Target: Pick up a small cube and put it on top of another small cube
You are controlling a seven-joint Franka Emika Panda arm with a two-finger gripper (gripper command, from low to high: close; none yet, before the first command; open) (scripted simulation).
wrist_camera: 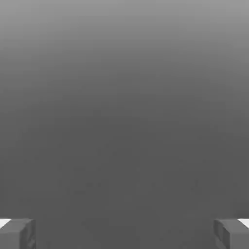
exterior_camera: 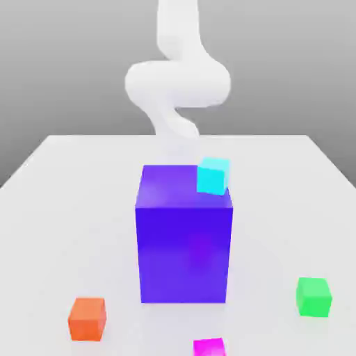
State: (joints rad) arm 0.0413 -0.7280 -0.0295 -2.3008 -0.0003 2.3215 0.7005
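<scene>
White table (exterior_camera: 62, 181), exterior view's left to right: orange cube (exterior_camera: 87, 318); large blue-purple block (exterior_camera: 183, 240); magenta small cube (exterior_camera: 209, 347) at near edge, partly cropped; cyan cube (exterior_camera: 213, 176), seemingly on top of block; green cube (exterior_camera: 313, 297). Gripper (wrist_camera: 124, 233) fingers spread wide, empty. No legible markings

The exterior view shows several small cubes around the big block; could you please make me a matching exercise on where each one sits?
Things:
1. cyan cube
2. orange cube
3. green cube
4. magenta cube

Places:
A. table, exterior view's right
B. picture's lower edge, in front of the block
C. by the blue-purple block's top corner
D. table, exterior view's left

Pairs: 1-C, 2-D, 3-A, 4-B
</scene>
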